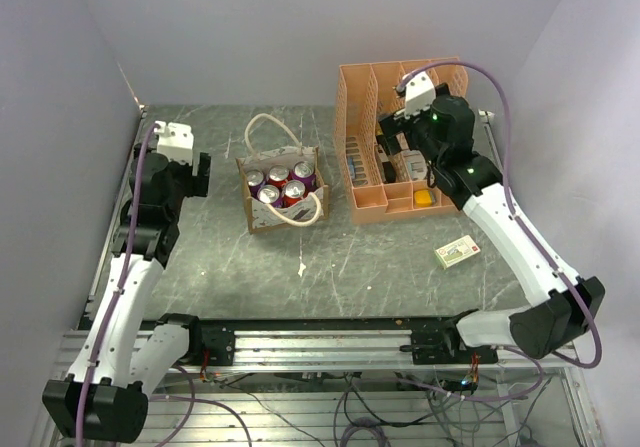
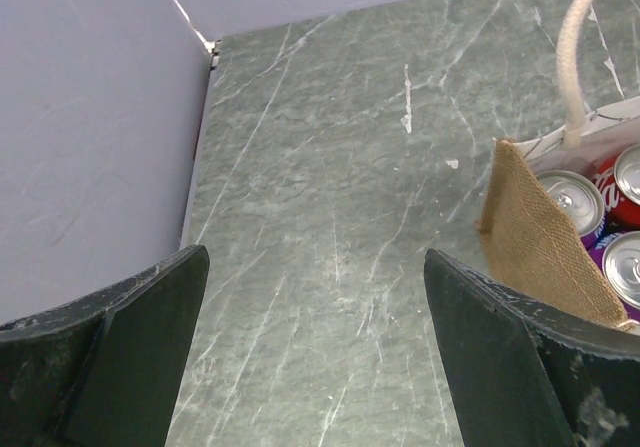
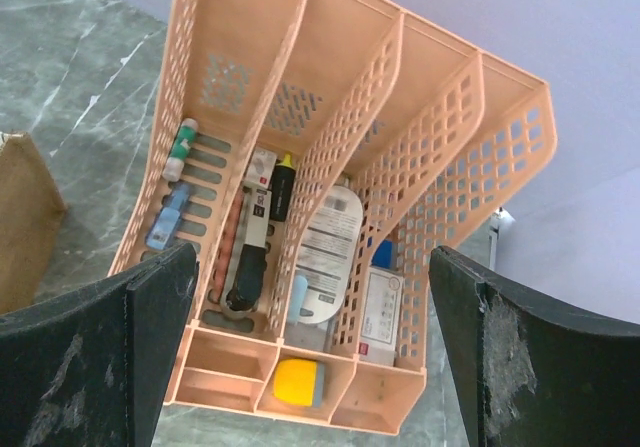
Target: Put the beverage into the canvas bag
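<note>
The canvas bag (image 1: pixel 272 219) stands upright mid-table with two cream looped handles. Several beverage cans (image 1: pixel 281 183), purple and red, stand inside it. My left gripper (image 1: pixel 201 170) is open and empty, to the left of the bag and apart from it. In the left wrist view the gripper (image 2: pixel 315 267) is over bare table, with the bag's brown corner (image 2: pixel 540 237) and can tops (image 2: pixel 574 197) at the right edge. My right gripper (image 1: pixel 392 135) is open and empty above the orange file organizer. In the right wrist view (image 3: pixel 312 267) its jaws stand wide apart.
The orange file organizer (image 1: pixel 361 97) stands right of the bag; in the right wrist view (image 3: pixel 330 57) it holds pens, packets and a yellow item (image 3: pixel 298 381). A small green-and-white box (image 1: pixel 457 253) lies at the right front. A white scrap (image 1: pixel 302 267) lies before the bag. Walls enclose the table.
</note>
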`<state>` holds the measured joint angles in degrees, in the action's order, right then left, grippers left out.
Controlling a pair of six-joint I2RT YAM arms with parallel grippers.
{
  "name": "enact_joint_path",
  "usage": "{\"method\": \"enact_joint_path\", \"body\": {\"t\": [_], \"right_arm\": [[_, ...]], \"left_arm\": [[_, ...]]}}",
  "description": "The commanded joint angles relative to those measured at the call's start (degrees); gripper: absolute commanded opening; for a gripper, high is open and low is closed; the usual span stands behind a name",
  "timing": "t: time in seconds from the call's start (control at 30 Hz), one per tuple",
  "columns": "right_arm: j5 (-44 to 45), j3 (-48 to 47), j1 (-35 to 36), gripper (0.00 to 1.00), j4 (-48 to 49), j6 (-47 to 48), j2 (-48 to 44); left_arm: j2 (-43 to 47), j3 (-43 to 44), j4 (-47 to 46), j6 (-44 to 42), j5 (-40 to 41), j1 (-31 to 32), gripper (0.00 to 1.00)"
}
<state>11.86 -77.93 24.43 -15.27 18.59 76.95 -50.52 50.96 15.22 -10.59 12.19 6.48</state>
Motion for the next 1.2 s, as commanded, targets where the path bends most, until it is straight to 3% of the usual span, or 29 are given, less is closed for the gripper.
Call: {"method": "enact_joint_path", "body": {"t": [0.0,0.3,0.5,0.8,1.0,1.17], "right_arm": [[4.7,2.3,-0.3,1.0,-0.5,-2.9,-4.3],[5.8,15.1,-5.2,1.0,3.3,-7.0,-13.6],[-2.8,18.9,-11.7,1.0,2.2,-10.2,-18.5],[-9.1,28.2,-14.5,1.0,4.4,-6.0,-31.6],[-16.7,28.8,-17.7,1.0,2.5,-6.6,-34.7],[-14.7,29.8,-18.7,1.0,4.0,-6.8,-35.7]], "left_arm": [[1.8,-0.6,-4.7,2.5,-0.4,-2.0,0.99],[6.6,-2.5,-4.5,5.3,-3.7,-4.8,0.99],[11.5,-5.9,-6.4,4.7,-6.1,-5.6,0.99],[14.8,-3.6,-3.6,5.0,-8.0,-5.6,0.99],[17.7,-3.9,-2.8,4.9,-10.3,-5.6,0.99],[17.3,-3.0,0.0,4.9,-12.2,-5.6,0.99]]}}
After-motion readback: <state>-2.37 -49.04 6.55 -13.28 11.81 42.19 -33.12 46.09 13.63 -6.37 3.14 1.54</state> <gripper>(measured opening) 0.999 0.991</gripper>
